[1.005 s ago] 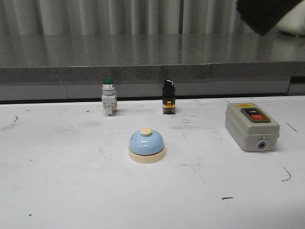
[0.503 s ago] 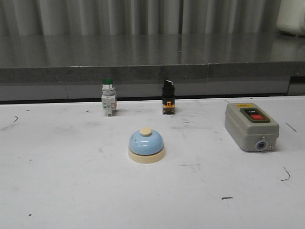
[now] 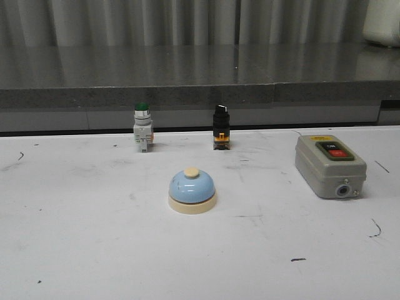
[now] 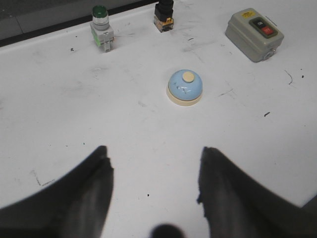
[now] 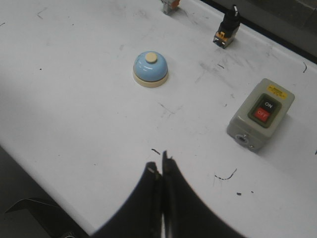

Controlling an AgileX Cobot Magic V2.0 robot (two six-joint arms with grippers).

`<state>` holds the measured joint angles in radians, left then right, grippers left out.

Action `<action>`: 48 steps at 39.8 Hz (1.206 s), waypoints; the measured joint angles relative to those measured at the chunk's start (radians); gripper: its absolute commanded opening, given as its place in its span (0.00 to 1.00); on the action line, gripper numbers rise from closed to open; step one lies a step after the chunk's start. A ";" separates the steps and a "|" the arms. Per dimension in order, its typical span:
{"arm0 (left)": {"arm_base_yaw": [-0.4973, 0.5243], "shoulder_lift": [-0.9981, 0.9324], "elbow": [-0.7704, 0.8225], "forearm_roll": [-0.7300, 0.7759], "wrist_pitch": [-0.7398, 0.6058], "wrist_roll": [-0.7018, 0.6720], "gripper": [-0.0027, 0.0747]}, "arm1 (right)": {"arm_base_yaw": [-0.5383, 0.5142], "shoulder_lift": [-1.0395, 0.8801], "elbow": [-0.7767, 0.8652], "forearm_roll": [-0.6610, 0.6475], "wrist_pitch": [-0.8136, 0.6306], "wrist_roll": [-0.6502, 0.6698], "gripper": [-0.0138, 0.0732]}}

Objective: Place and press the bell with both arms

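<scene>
Bell (image 3: 192, 190) sits upright on the white desk (image 3: 75, 250), roughly mid-desk, untouched by either arm. Green-capped push button (image 3: 142, 127) and black selector switch (image 3: 220, 127) stand behind it near the back edge; grey switch box (image 3: 330, 166) is well off to its right.

Left end effector (image 4: 154, 191) – fingers spread wide, nothing between them, hanging above the near part of the desk with the bell ahead of it and well apart. Right end effector (image 5: 161, 198) – fingers pressed together, tips touching, holding nothing, also high and well clear of the bell.

Neither arm appears in the front view, so both are pulled back.

Progress read: the bell looks placed – it stands free and level with no end effector on it. Can't tell from these views whether the button (image 3: 192, 172) has been pressed. If not, what's left is one arm coming down on the cream button; the right one, already closed, looks suited to poke it.
</scene>
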<state>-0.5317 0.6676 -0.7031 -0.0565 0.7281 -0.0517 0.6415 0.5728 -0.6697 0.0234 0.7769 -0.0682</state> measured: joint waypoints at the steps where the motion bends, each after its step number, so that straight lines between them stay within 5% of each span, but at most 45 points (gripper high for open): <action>1: 0.000 0.000 0.000 0.000 0.000 0.000 0.18 | 0.000 0.000 0.000 0.000 0.000 0.000 0.08; 5: 0.000 0.000 0.000 0.000 0.000 0.000 0.01 | 0.000 0.000 0.000 0.000 0.000 0.000 0.08; 24: 0.036 -0.050 0.049 0.043 -0.034 0.000 0.01 | 0.000 0.000 0.000 0.000 0.000 0.002 0.08; 48: 0.431 -0.514 0.627 0.057 -0.587 0.000 0.01 | 0.000 0.000 0.000 0.000 0.000 0.002 0.08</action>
<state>-0.1004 0.1538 -0.0765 0.0000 0.1412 -0.0517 0.6415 0.5728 -0.6697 0.0229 0.7769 -0.0661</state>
